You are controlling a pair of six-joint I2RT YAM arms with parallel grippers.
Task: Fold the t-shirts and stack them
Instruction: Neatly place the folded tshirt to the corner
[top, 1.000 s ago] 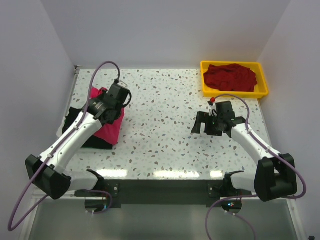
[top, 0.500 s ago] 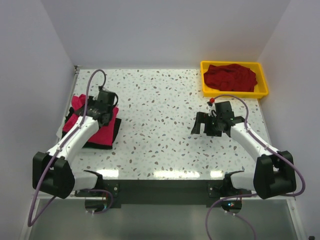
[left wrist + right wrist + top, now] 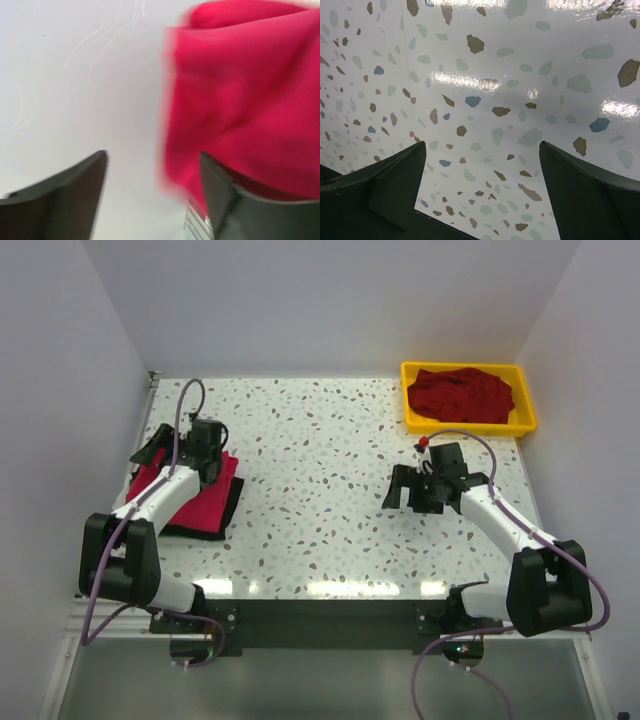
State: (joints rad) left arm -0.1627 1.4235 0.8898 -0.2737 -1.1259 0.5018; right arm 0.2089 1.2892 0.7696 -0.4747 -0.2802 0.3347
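Hovering over the table, the right gripper stands wide and empty. Left of it the pink-red t-shirt lies folded on the black t-shirt, the left gripper parted at its far edge, clamping nothing. That stacking step looks finished; next comes reaching the maroon t-shirt in the far yellow tray.

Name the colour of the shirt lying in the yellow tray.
The shirt is dark maroon, clearest in the top external view.

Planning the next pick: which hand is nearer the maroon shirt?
Right. The right hand hovers on the near side of the maroon shirt; the left hand is across, over the pink shirt.
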